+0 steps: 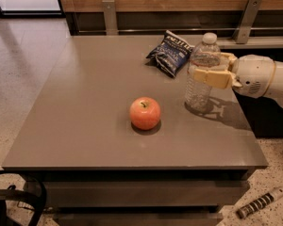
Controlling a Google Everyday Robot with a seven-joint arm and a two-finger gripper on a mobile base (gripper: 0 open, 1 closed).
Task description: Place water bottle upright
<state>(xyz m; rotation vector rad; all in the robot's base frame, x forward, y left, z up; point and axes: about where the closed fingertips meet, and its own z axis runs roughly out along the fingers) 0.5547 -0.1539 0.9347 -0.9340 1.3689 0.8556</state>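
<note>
The water bottle (201, 60) is clear ribbed plastic with a white cap. It stands upright at the right side of the grey table (85, 102), its base on or just above the surface. My gripper (211, 68) reaches in from the right at the bottle's mid-height. One tan finger (212, 77) crosses the front of the bottle and the other shows behind it, so the gripper is shut on the bottle. The white arm (262, 76) extends off the right edge.
A red apple (145, 113) sits in the middle of the table, left of and nearer than the bottle. A dark blue chip bag (171, 53) lies behind the bottle. A wooden wall with metal brackets (247, 20) runs along the back. The table's right edge is close to the bottle.
</note>
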